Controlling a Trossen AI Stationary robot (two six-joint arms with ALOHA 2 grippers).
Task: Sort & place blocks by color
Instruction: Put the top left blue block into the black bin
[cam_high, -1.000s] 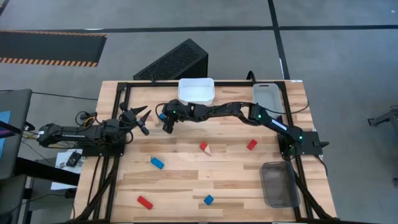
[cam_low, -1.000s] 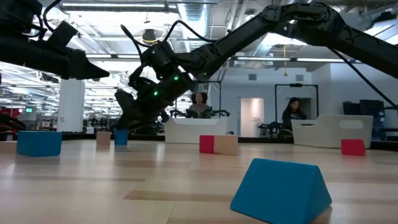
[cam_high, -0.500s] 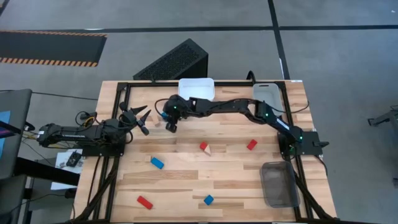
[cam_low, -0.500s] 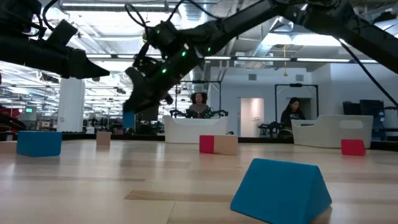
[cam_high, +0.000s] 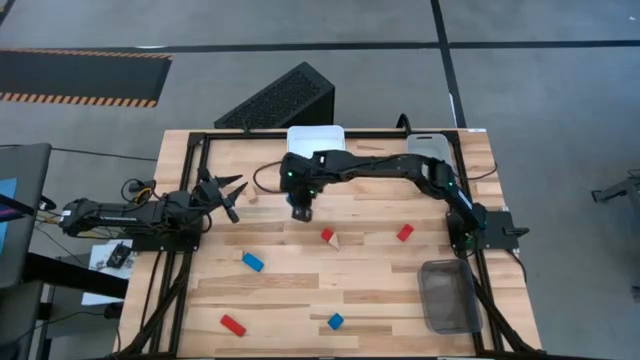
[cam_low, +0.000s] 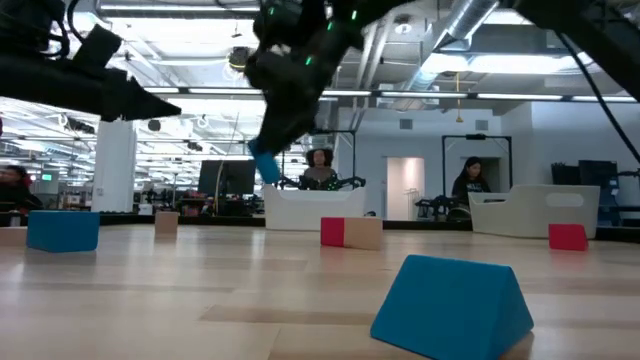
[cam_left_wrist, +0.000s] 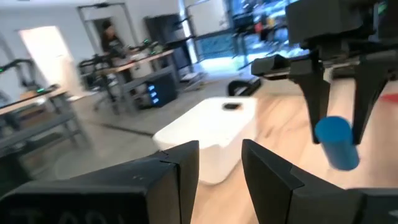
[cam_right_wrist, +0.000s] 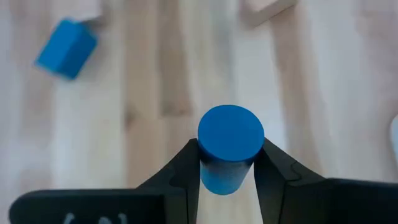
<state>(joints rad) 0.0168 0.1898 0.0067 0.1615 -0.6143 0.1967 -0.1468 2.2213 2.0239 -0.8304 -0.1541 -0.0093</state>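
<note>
My right gripper (cam_high: 301, 208) hangs above the middle of the table, shut on a blue cylinder (cam_right_wrist: 231, 146), which also shows in the low view (cam_low: 265, 165) and in the left wrist view (cam_left_wrist: 336, 142). My left gripper (cam_high: 231, 190) waits open near the table's left edge. Lying flat on the table are a blue block (cam_high: 252, 262), a red bar (cam_high: 232, 325), a small blue piece (cam_high: 335, 321), a red piece touching a pale wedge (cam_high: 328, 237), a red cube (cam_high: 404, 233) and a small pale block (cam_high: 253, 197). My right gripper pinches the blue cylinder between its two fingers (cam_right_wrist: 185, 171), which press on opposite sides of the curved wall near its upper end (cam_right_wrist: 211, 167). The fingers come from above, pointing down. The cylinder stands nearly upright below them, lifted clear of the table.
A white bin (cam_high: 315, 133) sits at the far edge, a pale grey bin (cam_high: 432, 152) at the far right corner, and a grey bin (cam_high: 448, 297) at the near right. A black frame (cam_high: 200, 150) borders the table. People show in the room behind (cam_low: 472, 180).
My right gripper has risen and swung toward the table's right and a little toward the near edge, carrying the blue cylinder. The cylinder stood on the table beside the small pale block a second ago and now hangs lifted clear.
</note>
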